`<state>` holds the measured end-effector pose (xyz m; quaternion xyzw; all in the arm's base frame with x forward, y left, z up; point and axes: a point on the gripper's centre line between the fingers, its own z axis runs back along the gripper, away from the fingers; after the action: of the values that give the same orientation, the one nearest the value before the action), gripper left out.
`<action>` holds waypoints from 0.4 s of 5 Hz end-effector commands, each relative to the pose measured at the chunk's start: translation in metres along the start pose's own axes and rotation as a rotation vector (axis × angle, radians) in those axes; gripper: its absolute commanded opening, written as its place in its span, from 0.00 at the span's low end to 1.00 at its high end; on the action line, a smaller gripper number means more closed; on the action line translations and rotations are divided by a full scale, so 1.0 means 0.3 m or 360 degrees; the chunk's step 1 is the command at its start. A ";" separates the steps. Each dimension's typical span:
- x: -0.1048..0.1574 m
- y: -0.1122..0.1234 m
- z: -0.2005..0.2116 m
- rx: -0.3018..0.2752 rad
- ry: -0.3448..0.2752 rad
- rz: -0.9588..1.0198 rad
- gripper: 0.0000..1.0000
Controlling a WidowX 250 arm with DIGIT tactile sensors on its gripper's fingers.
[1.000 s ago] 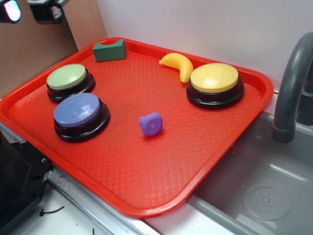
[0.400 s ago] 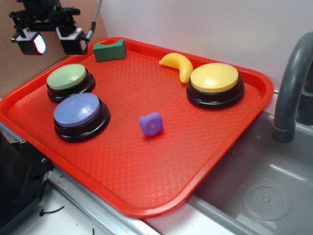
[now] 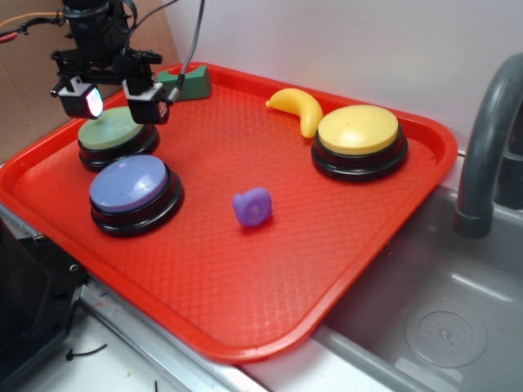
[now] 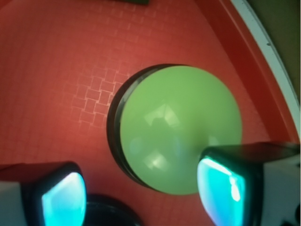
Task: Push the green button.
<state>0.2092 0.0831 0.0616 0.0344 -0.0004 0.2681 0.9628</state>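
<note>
Green button [image 3: 110, 129] sits under the gripper [image 3: 114, 102], jaws spread; purple button [image 3: 129, 184] just near, green block [image 3: 190, 83] too.

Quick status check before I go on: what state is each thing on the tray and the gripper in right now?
gripper: open, above the green button
green button: not yet pressed, no contact visible
blue button: untouched
yellow button: untouched
banana: lying flat
green block: upright, partly hidden
purple toy: resting alone
</note>
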 end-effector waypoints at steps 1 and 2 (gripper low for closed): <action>-0.009 0.010 0.052 -0.0019 -0.0059 -0.0024 1.00; -0.001 0.023 0.023 -0.0003 -0.0036 -0.0008 1.00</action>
<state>0.2072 0.0827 0.0617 0.0349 0.0036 0.2648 0.9637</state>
